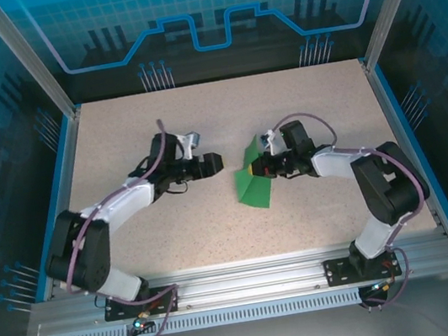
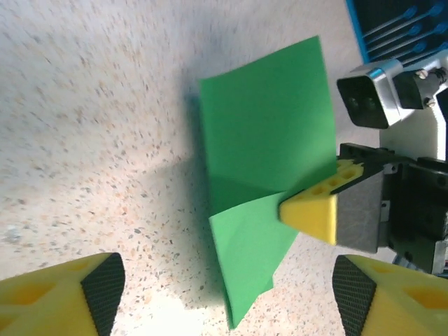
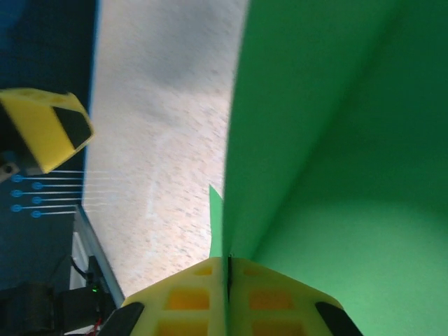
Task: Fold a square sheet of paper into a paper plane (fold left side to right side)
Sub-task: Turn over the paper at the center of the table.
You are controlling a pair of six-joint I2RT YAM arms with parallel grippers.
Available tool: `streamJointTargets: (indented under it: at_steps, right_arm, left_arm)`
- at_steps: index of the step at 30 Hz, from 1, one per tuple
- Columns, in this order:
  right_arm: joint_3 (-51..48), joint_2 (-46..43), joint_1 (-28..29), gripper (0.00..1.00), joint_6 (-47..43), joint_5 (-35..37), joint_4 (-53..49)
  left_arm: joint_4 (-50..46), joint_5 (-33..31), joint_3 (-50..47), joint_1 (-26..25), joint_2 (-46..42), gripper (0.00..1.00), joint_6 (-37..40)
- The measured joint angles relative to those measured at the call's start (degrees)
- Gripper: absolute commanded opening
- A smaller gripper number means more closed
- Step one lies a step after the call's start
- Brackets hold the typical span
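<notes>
The fold looks mid-way: the thin bright green half-creased sheet of paper (image 1: 253,187) sits just right of the speckled beige table's (image 1: 219,245) centre, pinched in the fully closed right gripper (image 1: 258,167), while the left gripper (image 1: 216,162) hovers wide open and empty just left of centre, so next probably calls for laying the flap edge-to-edge and pressing the crease.

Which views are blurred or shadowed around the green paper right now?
Top external: sharp and evenly lit, green paper clear. Left wrist: paper crisp, with a dark shadow on the table to its left; far tabletop soft. Right wrist: paper very close and out of focus, table smeared.
</notes>
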Motion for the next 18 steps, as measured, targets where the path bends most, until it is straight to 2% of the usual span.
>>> streamJointTargets:
  at_steps: [1, 2, 8, 14, 18]
  right_arm:
    - [0.33, -1.62, -0.61, 0.01, -0.74, -1.09, 0.61]
    - [0.79, -3.04, -1.25, 0.01, -1.31, -2.1, 1.09]
    - [4.9, -10.58, -3.69, 0.01, -4.57, -9.55, 6.78]
    - [9.9, -12.94, -3.65, 0.01, -6.62, -16.63, 10.82]
    - [11.82, -12.92, -2.73, 0.01, -7.04, -19.39, 11.32]
  left_arm:
    - [0.7, 0.37, -0.9, 1.01, -1.97, 0.98, -1.16]
    - [1.62, 0.9, -1.66, 1.81, -3.67, 0.99, -2.34]
    - [8.85, 6.47, -4.76, 3.65, -10.84, 0.99, -8.22]
    - [20.26, 15.1, -4.81, 3.5, -12.17, 0.99, -13.66]
    - [22.75, 18.4, -4.39, 2.38, -12.09, 0.99, -14.67]
